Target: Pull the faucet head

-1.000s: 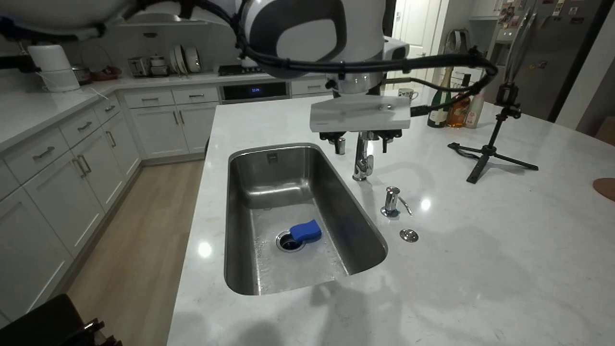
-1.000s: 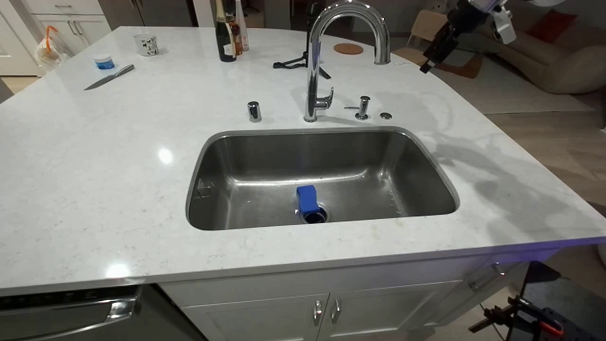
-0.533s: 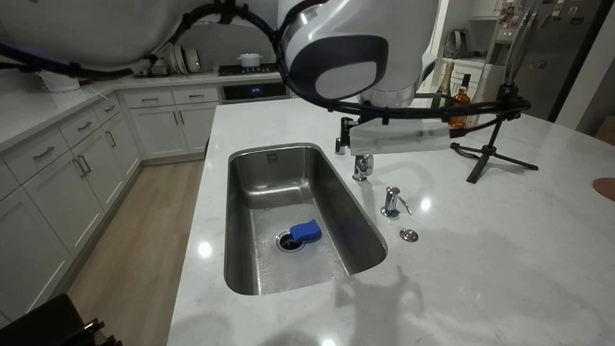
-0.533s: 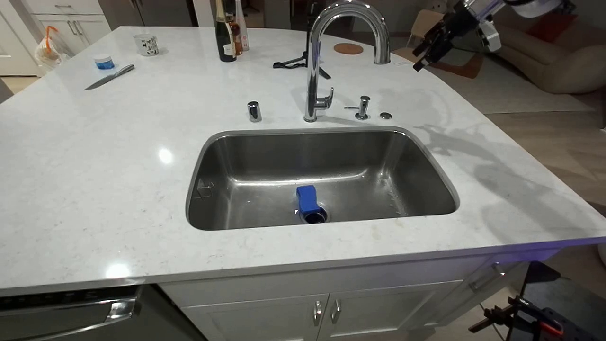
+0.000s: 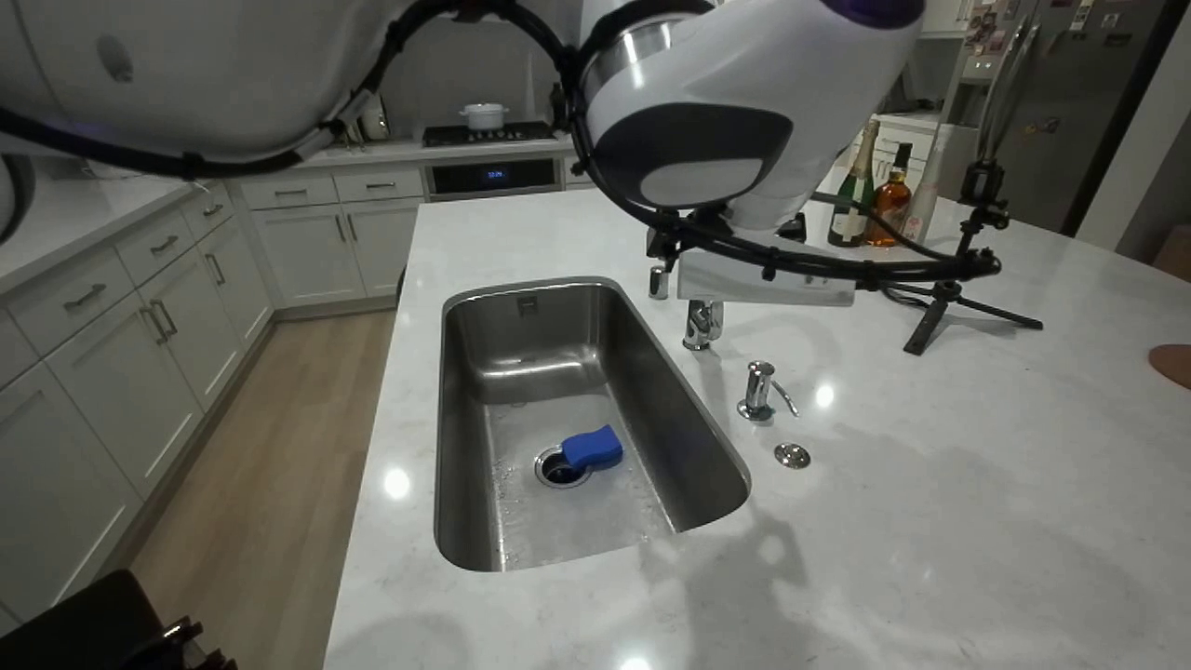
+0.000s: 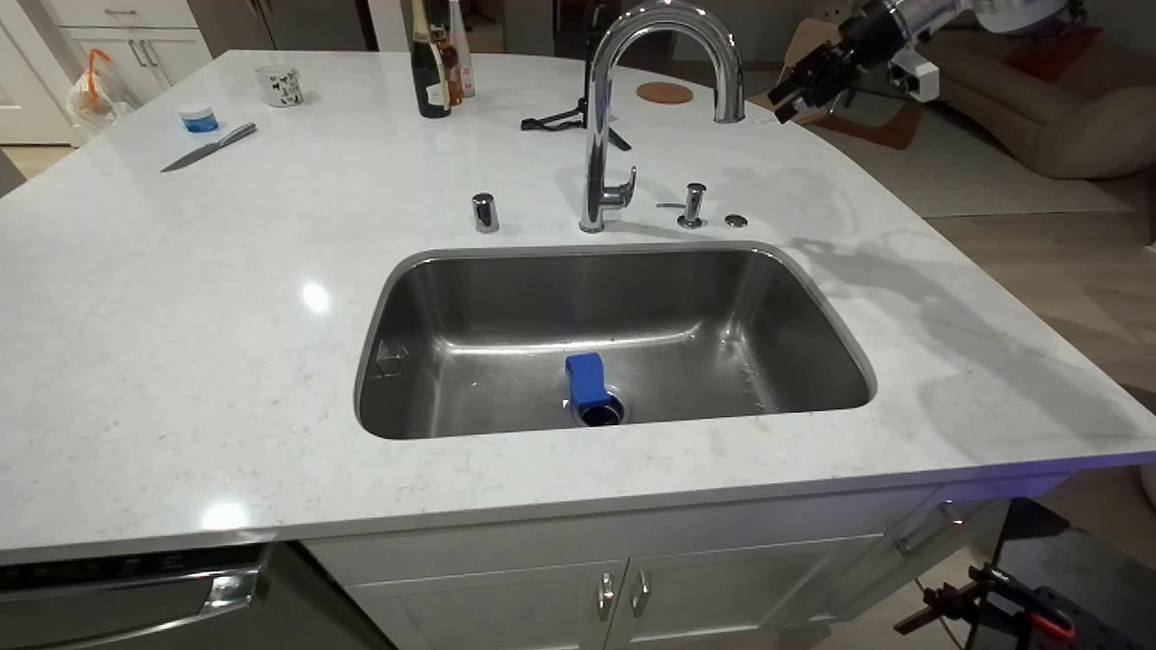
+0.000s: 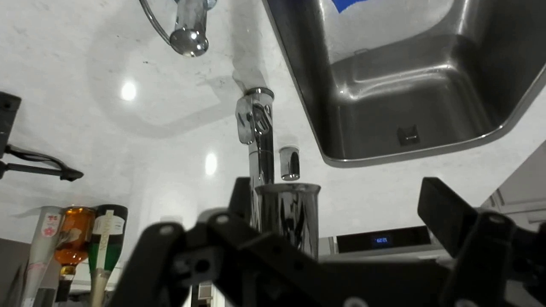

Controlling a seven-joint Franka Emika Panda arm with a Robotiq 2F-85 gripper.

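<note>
Faucet head (image 6: pixel 730 99), one: chrome cylinder at the down-turned end of the curved neck (image 6: pixel 670 15), unheld. Judged rigid, fairly light, slippery, probably springing back when pulled; grip squarely at mid-length. Pincer (image 7: pixel 342 204): spread wide, nothing held, near the head.

We see the Robotiq gripper (image 6: pixel 778 107) closer to the faucet head (image 6: pixel 730 95) than a second ago. The black cable (image 5: pixel 916 270) crosses the tripod (image 5: pixel 945 292) lower, and the white pot (image 5: pixel 484 117), partly hidden then, now shows whole on the cooktop (image 5: pixel 442 137).
</note>
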